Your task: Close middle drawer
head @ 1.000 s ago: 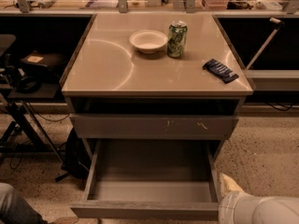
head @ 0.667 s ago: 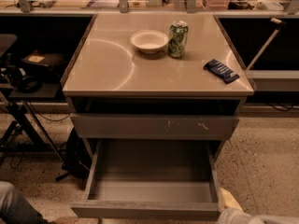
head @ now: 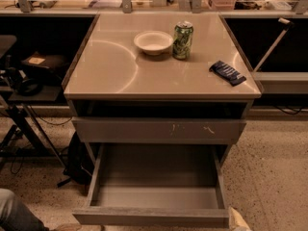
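I see the middle drawer (head: 153, 197) open, near side. The gripper (head: 238, 221) sits at its near-right corner; grip state, cannot tell.

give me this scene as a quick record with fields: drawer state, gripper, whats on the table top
middle drawer: open, pulled out toward the camera, smooth grey interior showing
upper drawer front: shut, pale scratch marks on it
gripper: only a pale tip shows at the bottom right edge, beside the open drawer's front right corner
table top: bowl, green can upright to the right of it, dark packet near the right edge
task status: drawer not yet closed
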